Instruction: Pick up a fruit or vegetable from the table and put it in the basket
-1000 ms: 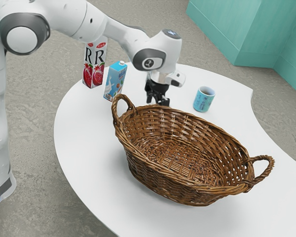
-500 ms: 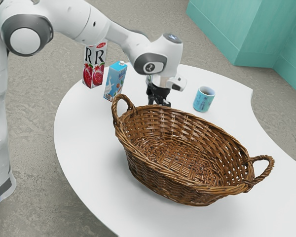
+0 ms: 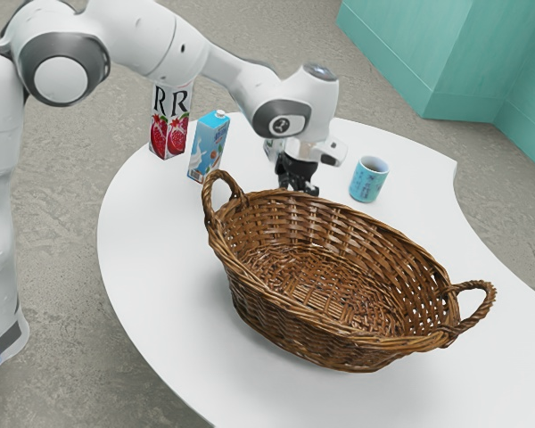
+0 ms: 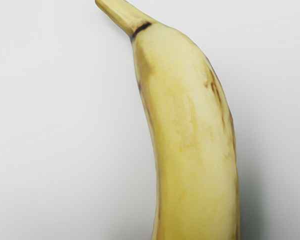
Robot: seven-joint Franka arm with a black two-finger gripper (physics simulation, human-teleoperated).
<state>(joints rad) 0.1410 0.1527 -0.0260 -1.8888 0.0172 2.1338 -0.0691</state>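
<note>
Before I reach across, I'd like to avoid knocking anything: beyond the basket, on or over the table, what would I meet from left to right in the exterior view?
Red-and-white carton, blue carton, gripper, blue cup.

From beside my arm (image 3: 152, 40), one view looks down across the counter (image 3: 165, 259) that the other, from my hand (image 3: 299, 185), shares, facing down close over a banana (image 4: 192, 130).
</note>
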